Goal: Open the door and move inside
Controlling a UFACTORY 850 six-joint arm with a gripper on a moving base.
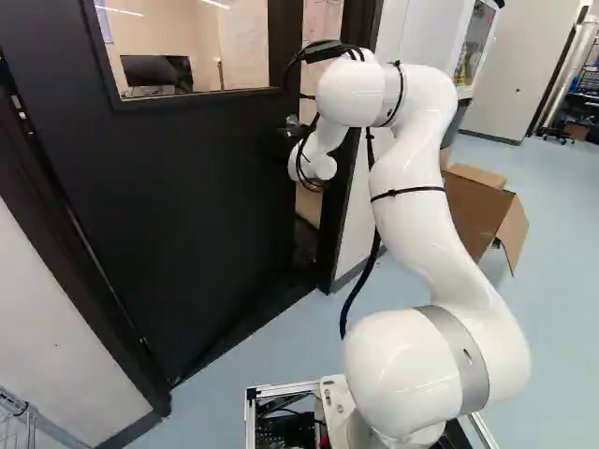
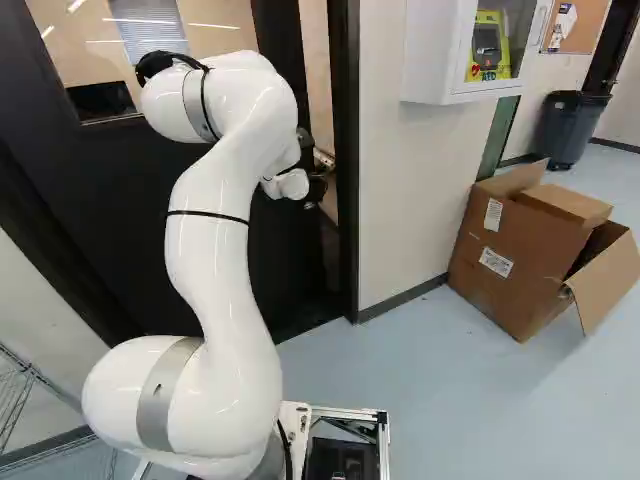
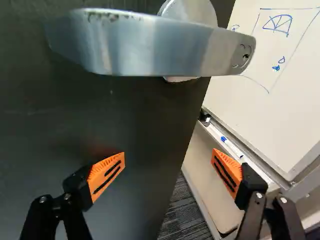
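Black at the end of the arm, my gripper [image 2: 316, 188] is partly hidden by the wrist, close to the door's free edge in the right base view. The black door [image 1: 187, 196] stands ajar, with a gap between its edge and the frame [image 1: 339, 206]. In the wrist view the gripper [image 3: 169, 154] is open and holds nothing. One orange pad [image 3: 106, 172] is over the door's face, the other over the gap. The silver lever handle [image 3: 150, 45] lies beyond the fingertips, above them in the wrist view and outside the fingers.
Through the gap stand a whiteboard [image 3: 280, 65] and its marker tray [image 3: 227, 142]. An open cardboard box [image 2: 520, 250] sits on the floor right of the doorway, below a white wall cabinet [image 2: 425, 55]. A wire rack [image 2: 14, 400] is at the left.
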